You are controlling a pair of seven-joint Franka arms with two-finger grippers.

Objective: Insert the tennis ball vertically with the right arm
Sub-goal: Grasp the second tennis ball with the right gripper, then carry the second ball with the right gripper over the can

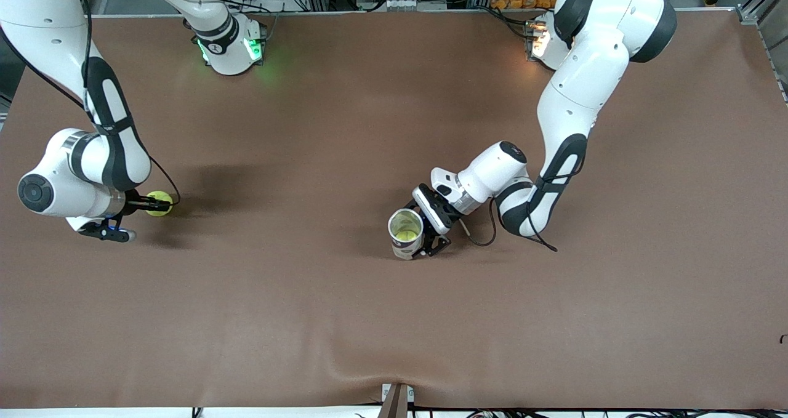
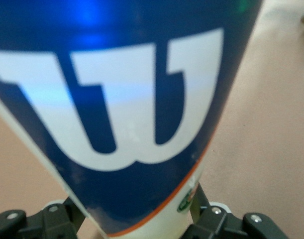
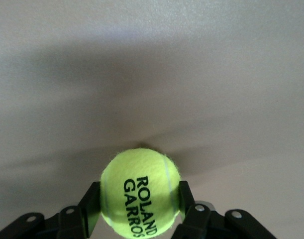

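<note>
my right gripper (image 1: pixel 161 205) is down at the table (image 1: pixel 345 319) near the right arm's end, its 2 fingers (image 3: pixel 90 203) clamped on either side of the tennis ball (image 3: pixel 140 193), which sits on the brown surface. my left gripper (image 1: pixel 425 241) is in the middle of the table, its fingers (image 2: pixel 200 199) pressed against the sides of the can (image 1: pixel 406 232), which stands upright with its mouth open and a yellow-green ball visible inside.

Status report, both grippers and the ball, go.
Right gripper shut on tennis ball at the right arm's end of the table. Left gripper clamps upright can, mouth open, one ball inside. Nothing between.
</note>
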